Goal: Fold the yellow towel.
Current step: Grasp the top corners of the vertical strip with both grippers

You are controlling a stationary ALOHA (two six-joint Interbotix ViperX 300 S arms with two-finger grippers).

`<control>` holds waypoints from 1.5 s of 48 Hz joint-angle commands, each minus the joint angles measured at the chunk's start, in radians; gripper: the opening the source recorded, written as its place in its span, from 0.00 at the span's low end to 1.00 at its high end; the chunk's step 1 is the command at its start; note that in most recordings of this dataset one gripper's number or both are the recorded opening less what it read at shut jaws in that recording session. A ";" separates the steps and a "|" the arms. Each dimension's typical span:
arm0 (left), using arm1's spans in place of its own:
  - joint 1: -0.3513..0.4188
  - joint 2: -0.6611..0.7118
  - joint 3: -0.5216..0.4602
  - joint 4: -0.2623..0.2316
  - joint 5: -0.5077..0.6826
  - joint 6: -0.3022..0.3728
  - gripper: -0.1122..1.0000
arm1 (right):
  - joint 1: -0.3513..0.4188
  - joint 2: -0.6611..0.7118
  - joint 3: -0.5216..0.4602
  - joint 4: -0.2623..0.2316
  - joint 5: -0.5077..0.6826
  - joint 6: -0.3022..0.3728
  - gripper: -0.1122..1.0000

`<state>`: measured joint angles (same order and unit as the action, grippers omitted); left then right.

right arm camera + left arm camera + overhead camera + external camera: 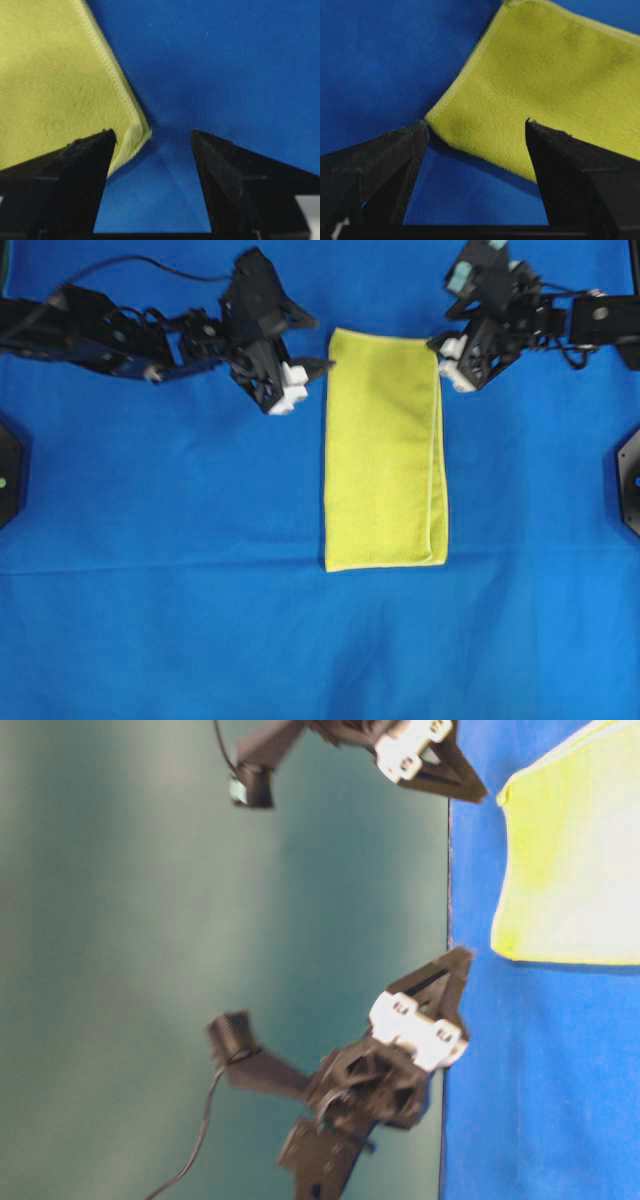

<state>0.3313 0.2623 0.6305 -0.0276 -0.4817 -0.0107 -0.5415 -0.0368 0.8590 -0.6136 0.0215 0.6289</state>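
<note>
The yellow towel lies flat on the blue cloth, a little toward the far edge and roughly midway between the cloth's left and right edges, and it already looks folded once: a tall narrow rectangle with a doubled hem showing down its right side. Its long axis runs from the far edge toward the near edge of the cloth, so the next fold, by the look of it, has to bring one short end over the other. Both arms flank the far short end. The left gripper sits just beside the towel's far left corner, jaws spread wide and holding nothing; its wrist view shows that corner lying right at the tip of the left finger, with the towel stretching away up and to the right, partly between the two tips. The right gripper hangs just beside the far right corner, likewise gaping and empty, and its wrist view has the layered corner peeking between the tips, closer to the left finger. Neither arm is clearly nearer; each has its own corner within a short dip. From table level both grippers appear at the cloth's edge, but whether they touch it cannot be told. No containers appear anywhere on the cloth.
</note>
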 commanded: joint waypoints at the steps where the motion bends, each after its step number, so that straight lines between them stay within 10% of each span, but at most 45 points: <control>1: 0.017 0.023 -0.049 0.000 -0.008 0.002 0.77 | -0.005 0.029 -0.032 -0.005 -0.002 0.002 0.67; 13: 0.034 0.124 -0.121 0.000 0.014 0.002 0.76 | -0.023 0.094 -0.040 -0.005 -0.002 0.002 0.67; 20: 0.041 0.156 -0.143 0.000 0.078 0.003 0.58 | -0.025 0.101 -0.034 -0.005 -0.002 0.000 0.63; 30: 0.041 0.173 -0.173 0.002 0.112 0.018 0.14 | -0.020 0.095 -0.012 -0.006 -0.009 0.000 0.17; 72: 0.115 0.086 -0.192 0.002 0.132 0.071 0.13 | -0.101 -0.035 -0.034 -0.034 0.058 -0.002 0.14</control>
<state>0.4495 0.3988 0.4464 -0.0245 -0.3482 0.0598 -0.6320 -0.0460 0.8391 -0.6443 0.0752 0.6274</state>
